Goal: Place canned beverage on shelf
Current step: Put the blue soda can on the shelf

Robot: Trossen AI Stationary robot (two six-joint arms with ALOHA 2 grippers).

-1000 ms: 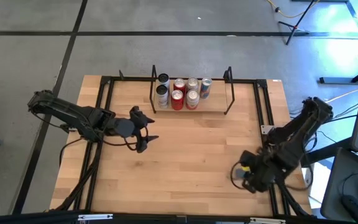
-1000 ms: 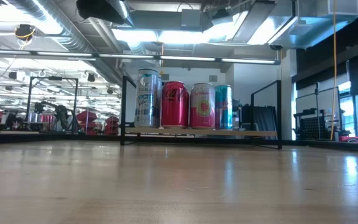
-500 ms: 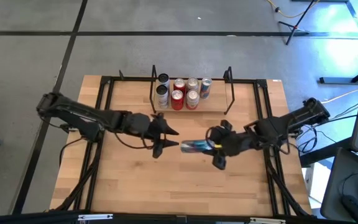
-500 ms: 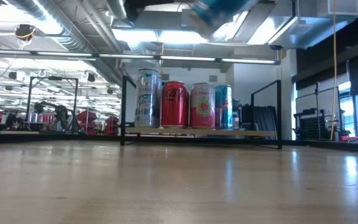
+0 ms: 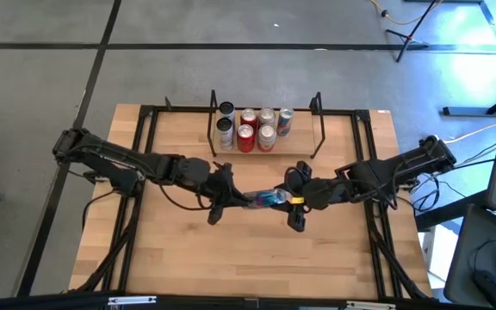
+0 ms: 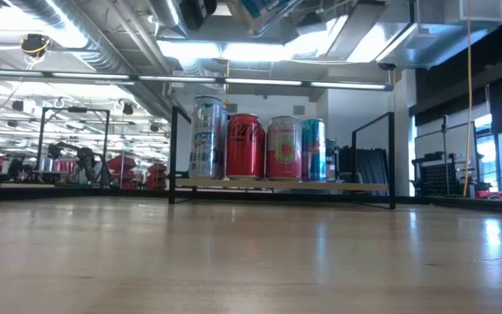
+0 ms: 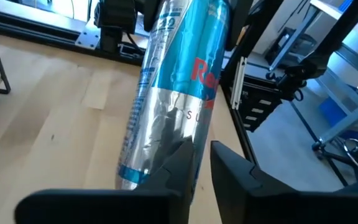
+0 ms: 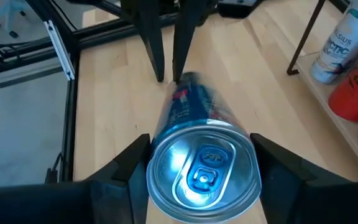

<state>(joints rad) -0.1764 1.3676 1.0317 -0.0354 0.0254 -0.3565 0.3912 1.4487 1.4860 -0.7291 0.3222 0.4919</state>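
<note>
A slim blue and silver can (image 5: 269, 198) hangs at a slant above the middle of the table, with my right gripper (image 5: 291, 200) shut on it. My left gripper (image 5: 241, 199) sits at the can's other end, its fingers (image 7: 182, 158) drawn to a narrow slit alongside the can's wall (image 7: 166, 118). The shelf (image 5: 304, 148) stands at the far edge, a light board between black uprights. Several upright cans (image 6: 247, 146) rest on their bases on its left part. In the low view only a bit of the held can (image 6: 264, 9) shows at the top. My right gripper pinches the can's side wall near its tab end (image 8: 201, 168) between its two fingers (image 8: 132, 165). The fingers come slanting down from the table's right and lie along the can. The can is tilted, lifted clear of the table, its bottom end toward the table's left. My left gripper's nearly shut fingers (image 8: 182, 62) stand right at the can's bottom end (image 8: 185, 84); whether they touch it, I cannot tell.
Black rails (image 5: 145, 155) (image 5: 364, 151) run along the table's left and right sides. The shelf's right part (image 6: 356, 179) holds no cans. Bare wood (image 5: 248, 258) lies between the arms and the near edge.
My right gripper has swung from the table's near right corner up to the middle, carrying the can and tipping it to a slant. My left gripper has reached toward the table's right to the can's free end, and its fingers have closed from wide open to a narrow slit.
</note>
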